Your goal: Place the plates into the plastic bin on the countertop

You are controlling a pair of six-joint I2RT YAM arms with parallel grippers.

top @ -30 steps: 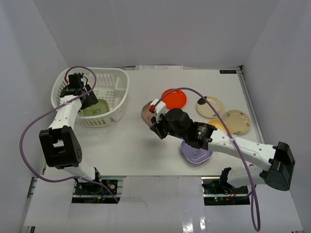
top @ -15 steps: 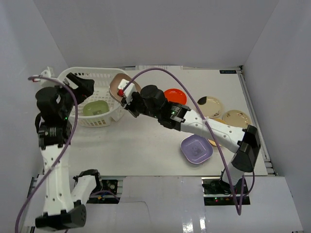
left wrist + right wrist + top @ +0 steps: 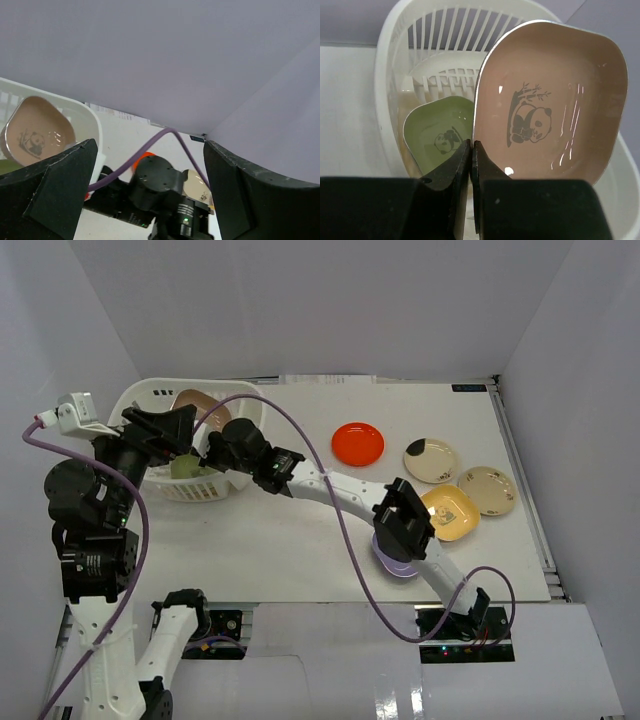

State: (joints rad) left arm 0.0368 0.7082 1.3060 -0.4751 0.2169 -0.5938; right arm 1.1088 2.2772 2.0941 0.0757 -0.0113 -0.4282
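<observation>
My right gripper [image 3: 471,150] is shut on the rim of a brown panda-print plate [image 3: 555,100] and holds it tilted over the white plastic bin [image 3: 440,40]. A green plate [image 3: 440,132] lies in the bin. From above, the right gripper [image 3: 213,445] holds the brown plate [image 3: 193,403] above the bin [image 3: 245,430] and the green plate [image 3: 186,468]. My left gripper [image 3: 170,430] is open and empty, raised beside the bin. The left wrist view shows it [image 3: 150,190] wide open around nothing, with the brown plate [image 3: 37,132] beyond.
On the countertop [image 3: 300,530] lie a red plate [image 3: 358,443], a cream plate [image 3: 432,460], a beige plate [image 3: 487,490], a yellow plate [image 3: 450,512] and a purple plate [image 3: 400,562] partly under the right arm. White walls surround it.
My right arm carried the brown plate left from the middle of the table to over the bin. My left arm rose out of the bin and pulled back.
</observation>
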